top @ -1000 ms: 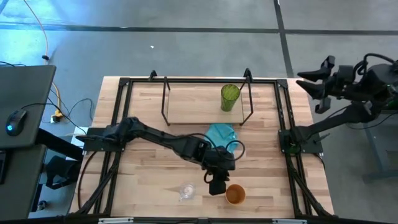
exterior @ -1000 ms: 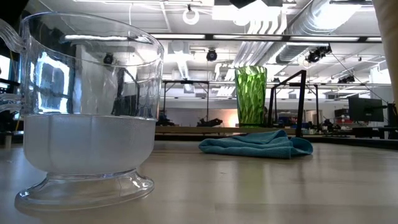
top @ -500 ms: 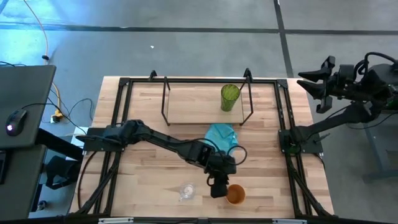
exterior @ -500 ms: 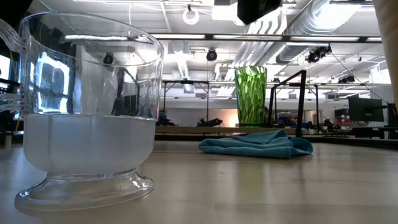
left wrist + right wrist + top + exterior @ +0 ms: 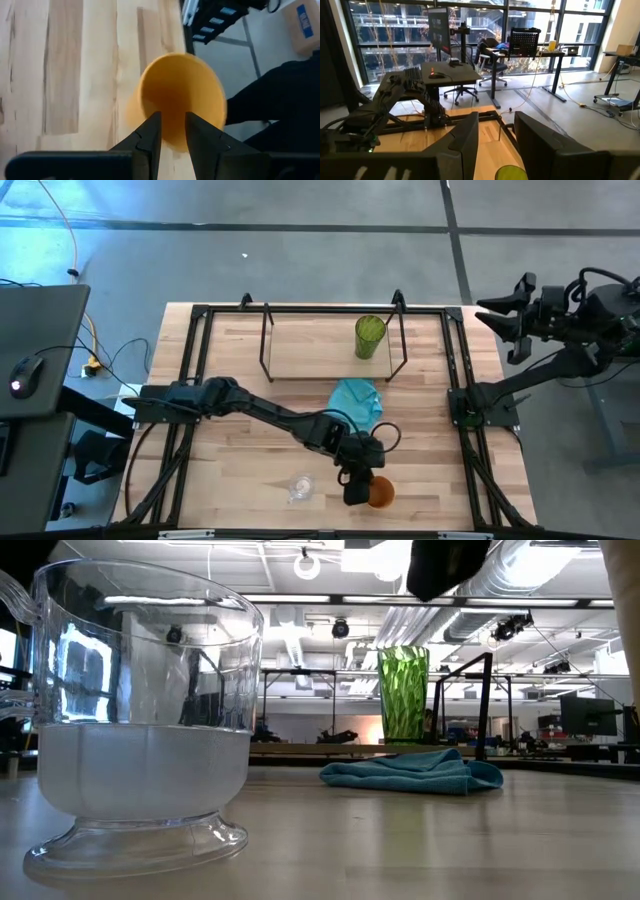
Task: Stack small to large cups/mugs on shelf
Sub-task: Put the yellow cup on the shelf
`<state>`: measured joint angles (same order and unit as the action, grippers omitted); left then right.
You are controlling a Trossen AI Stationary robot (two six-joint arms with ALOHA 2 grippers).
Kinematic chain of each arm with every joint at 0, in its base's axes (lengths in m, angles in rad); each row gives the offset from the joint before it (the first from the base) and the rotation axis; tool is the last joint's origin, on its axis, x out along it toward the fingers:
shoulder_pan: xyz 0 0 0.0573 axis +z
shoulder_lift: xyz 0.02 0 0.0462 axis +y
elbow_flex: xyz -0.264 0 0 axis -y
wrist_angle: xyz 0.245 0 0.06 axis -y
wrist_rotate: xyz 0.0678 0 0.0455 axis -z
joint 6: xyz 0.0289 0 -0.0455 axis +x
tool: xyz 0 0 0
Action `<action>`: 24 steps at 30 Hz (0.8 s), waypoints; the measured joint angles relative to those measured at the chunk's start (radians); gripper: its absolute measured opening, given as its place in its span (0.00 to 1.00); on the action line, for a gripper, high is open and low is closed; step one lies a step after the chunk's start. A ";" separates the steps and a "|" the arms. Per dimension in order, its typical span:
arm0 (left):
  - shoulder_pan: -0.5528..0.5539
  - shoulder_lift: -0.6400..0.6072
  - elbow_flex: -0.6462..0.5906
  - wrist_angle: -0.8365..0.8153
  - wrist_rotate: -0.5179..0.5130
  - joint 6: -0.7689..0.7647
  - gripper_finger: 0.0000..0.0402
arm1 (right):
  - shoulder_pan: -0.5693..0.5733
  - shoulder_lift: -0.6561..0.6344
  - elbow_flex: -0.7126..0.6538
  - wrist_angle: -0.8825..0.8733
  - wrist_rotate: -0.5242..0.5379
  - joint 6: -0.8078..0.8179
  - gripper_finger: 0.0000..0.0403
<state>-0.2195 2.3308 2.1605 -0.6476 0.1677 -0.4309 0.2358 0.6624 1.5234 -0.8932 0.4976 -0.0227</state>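
Note:
The orange cup (image 5: 380, 494) stands upright near the table's near edge. My left gripper (image 5: 358, 488) hangs over its left rim, fingers a narrow gap apart, pointing down; in the left wrist view the fingertips (image 5: 173, 131) lie over the cup's mouth (image 5: 182, 97). The small clear glass cup (image 5: 300, 487) stands to the left of the gripper. The green tumbler (image 5: 369, 337) stands upright on the shelf's (image 5: 310, 352) wood base, at its right end. My right gripper (image 5: 495, 135) is open and empty, beyond the table's far right corner. My left gripper comes at the orange cup from above, its fingers over the cup's rim on the side toward the glass cup (image 5: 150, 107). I cannot tell whether they touch it. The cup stands upright on the table.
A crumpled turquoise cloth (image 5: 356, 397) lies between the shelf and the orange cup. The black table frame (image 5: 455, 360) runs along the table's edges. Bare wood lies left of the glass cup and in the shelf's left part.
My left gripper has moved toward the table's near edge and slightly right, and stands over the orange cup's left rim. In the low view its dark shape has come farther down into the picture. The cups and the cloth have stayed where they were.

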 joint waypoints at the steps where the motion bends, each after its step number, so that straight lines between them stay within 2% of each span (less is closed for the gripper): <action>1: 0.001 0.002 0.000 0.006 0.000 0.000 0.19 | 0.000 0.000 0.000 -0.002 0.000 0.000 0.29; 24: 0.004 0.016 0.000 0.032 -0.064 0.036 0.19 | 0.000 0.000 -0.001 -0.024 -0.029 0.000 0.29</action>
<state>-0.2157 2.3470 2.1605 -0.6160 0.1037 -0.3949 0.2357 0.6624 1.5227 -0.9176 0.4690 -0.0227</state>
